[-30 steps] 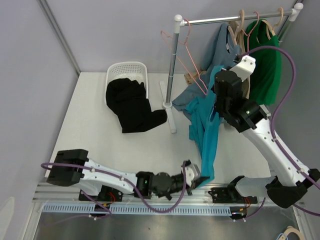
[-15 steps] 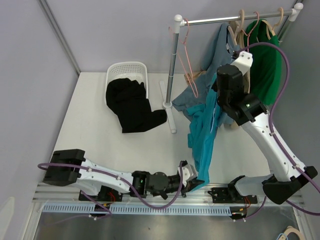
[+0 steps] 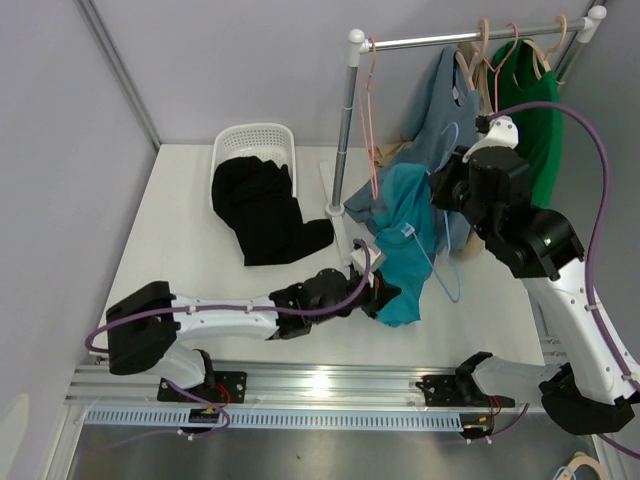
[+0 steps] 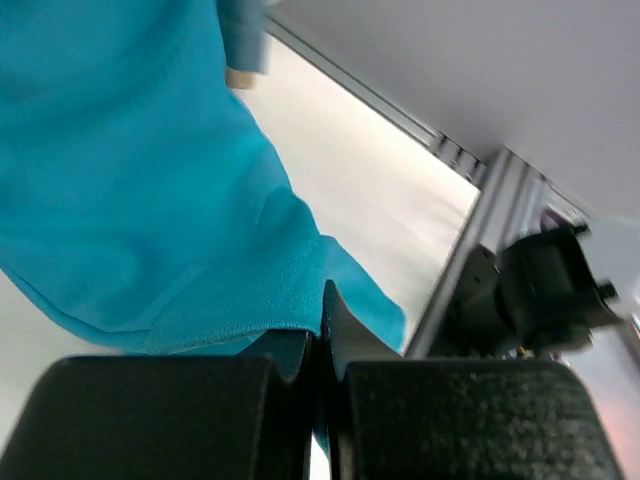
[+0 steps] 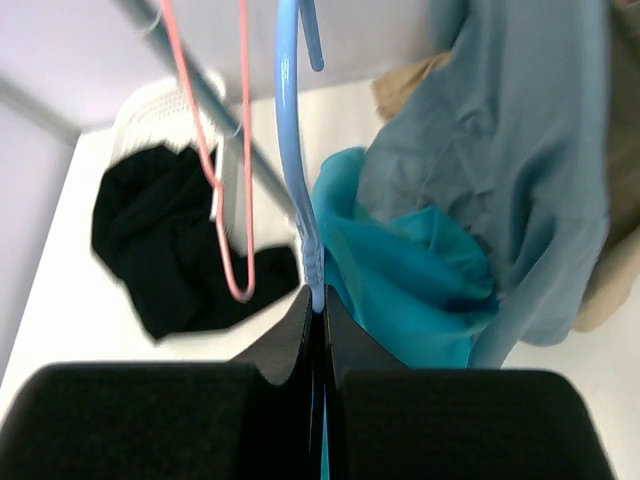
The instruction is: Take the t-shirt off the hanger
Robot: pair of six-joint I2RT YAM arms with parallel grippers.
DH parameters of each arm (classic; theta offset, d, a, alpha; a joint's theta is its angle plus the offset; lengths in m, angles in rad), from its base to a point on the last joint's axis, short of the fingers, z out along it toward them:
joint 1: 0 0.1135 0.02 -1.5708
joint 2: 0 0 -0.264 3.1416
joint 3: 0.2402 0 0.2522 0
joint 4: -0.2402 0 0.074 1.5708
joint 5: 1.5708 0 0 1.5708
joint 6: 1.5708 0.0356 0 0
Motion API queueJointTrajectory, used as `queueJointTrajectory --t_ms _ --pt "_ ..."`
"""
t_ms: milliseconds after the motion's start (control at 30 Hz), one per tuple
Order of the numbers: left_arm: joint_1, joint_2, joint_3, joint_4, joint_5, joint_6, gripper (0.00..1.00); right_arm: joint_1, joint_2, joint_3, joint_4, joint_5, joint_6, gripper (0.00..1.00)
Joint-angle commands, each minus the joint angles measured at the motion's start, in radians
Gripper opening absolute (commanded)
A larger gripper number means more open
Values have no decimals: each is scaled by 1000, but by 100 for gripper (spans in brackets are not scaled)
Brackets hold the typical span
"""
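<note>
The left arm has swung up from the near rail to the middle of the tabletop, carrying the hem of the teal t-shirt with it. A moment ago the shirt hung stretched in a long strip between the two arms. It now sags in a loose bundle just beside the rack's upright pole. The slack likely means the shirt can be worked off the blue hanger, though whether it is fully free cannot be told.

The left fingers are pressed together, pinching a fold of the teal fabric at its lower edge. The right fingers are also together, clamped on the blue hanger's wire, with the shirt bunched against it on one side.
</note>
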Motion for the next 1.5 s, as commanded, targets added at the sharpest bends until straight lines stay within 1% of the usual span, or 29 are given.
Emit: queueJointTrajectory --t_ms 0,33,67,100,133,200,233,333,433,467,567,600,667,767,833,900,933,967,1033,1067,1167,1233,1300,1333,1367,1400,1433,1467 --pt "72 13 89 -86 77 -63 1 -14 -19 61 -124 -185 -32 0" --pt "80 30 157 -163 36 -51 1 -42 -5 123 -166 -214 -26 0" --pt "91 50 244 -244 9 -49 1 -51 9 153 -245 -273 -34 0" --pt "115 92 323 -373 -23 -58 1 -54 30 173 -276 -294 -31 0" --pt "131 109 348 -403 -14 -60 1 -48 35 185 -295 -312 -34 0" --pt "164 108 351 -402 -9 -65 1 -36 29 167 -329 -331 -35 0" --pt "172 97 334 -368 -26 -66 1 -31 24 151 -336 -326 -43 0" --pt "188 67 276 -356 -66 -69 1 -30 -11 130 -339 -274 -57 0" --pt "186 25 227 -356 -36 -68 1 -30 -67 85 -245 -201 -92 0" --pt "186 12 218 -351 -10 -69 1 -30 -81 63 -179 -188 -126 0" --pt "184 -53 179 -374 15 -77 1 -30 -111 30 -61 -141 -183 0" --pt "183 -70 179 -429 11 -72 1 -31 -112 15 -31 -125 -196 0" --pt "183 -131 173 -477 6 -60 1 -31 -98 -1 36 -104 -216 0" --pt "181 -208 159 -550 27 -42 1 -31 -49 22 76 -75 -239 0" --pt "175 -265 161 -639 -26 -40 1 -34 -3 26 117 -73 -261 0" --pt "175 -298 175 -710 -89 -52 1 -37 20 12 225 -122 -288 0" --pt "175 -309 179 -775 -174 -55 1 -42 27 -5 263 -146 -323 0" --pt "175 -323 176 -797 -215 -56 1 -43 35 -10 342 -163 -334 0" --pt "188 -360 179 -831 -299 -45 1 -54 79 -5 401 -193 -350 0" --pt "198 -372 188 -855 -308 -45 1 -74 102 30 423 -205 -359 0" --pt "261 -426 241 -889 -283 -22 1 -99 207 132 437 -216 -374 0" --pt "286 -453 315 -902 -266 9 1 -103 269 168 457 -167 -381 0" --pt "327 -450 357 -977 -243 29 1 -112 305 209 500 -136 -399 0" --pt "341 -444 445 -1006 -244 39 1 -114 338 223 512 -106 -402 0" --pt "377 -415 481 -1039 -253 47 1 -117 359 245 501 -98 -404 0" --pt "402 -401 545 -1104 -250 55 1 -119 382 307 485 -85 -405 0" --pt "431 -389 598 -1125 -237 61 1 -119 403 340 446 -72 -404 0" --pt "500 -368 645 -1136 -168 61 1 -119 440 369 431 -55 -404 0"
